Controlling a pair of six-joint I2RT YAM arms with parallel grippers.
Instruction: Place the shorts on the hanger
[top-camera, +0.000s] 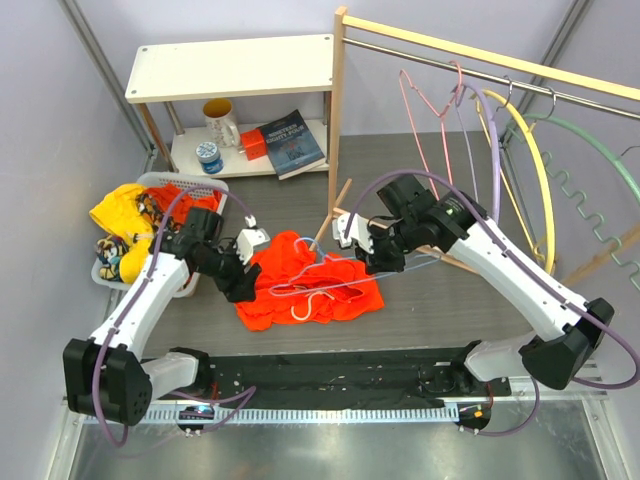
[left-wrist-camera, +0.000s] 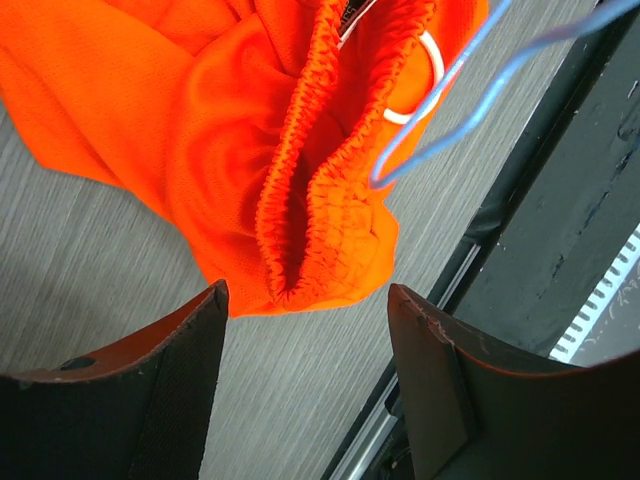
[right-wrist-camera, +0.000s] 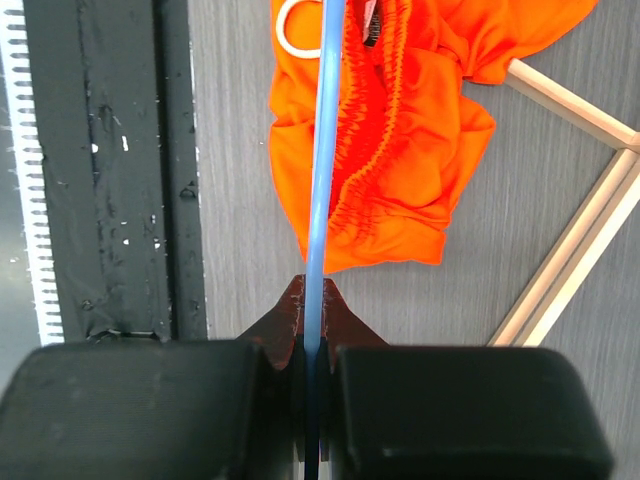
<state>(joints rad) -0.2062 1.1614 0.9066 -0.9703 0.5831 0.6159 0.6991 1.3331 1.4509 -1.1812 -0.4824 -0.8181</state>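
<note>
Your shorts (top-camera: 312, 290) lie crumpled on the grey table (top-camera: 450, 310) at centre, elastic waistband bunched, white drawstring (left-wrist-camera: 432, 60) looped at one end. The light-blue hanger (top-camera: 340, 283) stretches across them from three o'clock, its far tip over the waistband. Your right gripper (right-wrist-camera: 315, 325) is clamped tight on the hanger's wire. At nine o'clock, your left gripper (left-wrist-camera: 305, 330) hovers just beside the waistband, fingers (left-wrist-camera: 190, 350) apart, gripping nothing.
</note>
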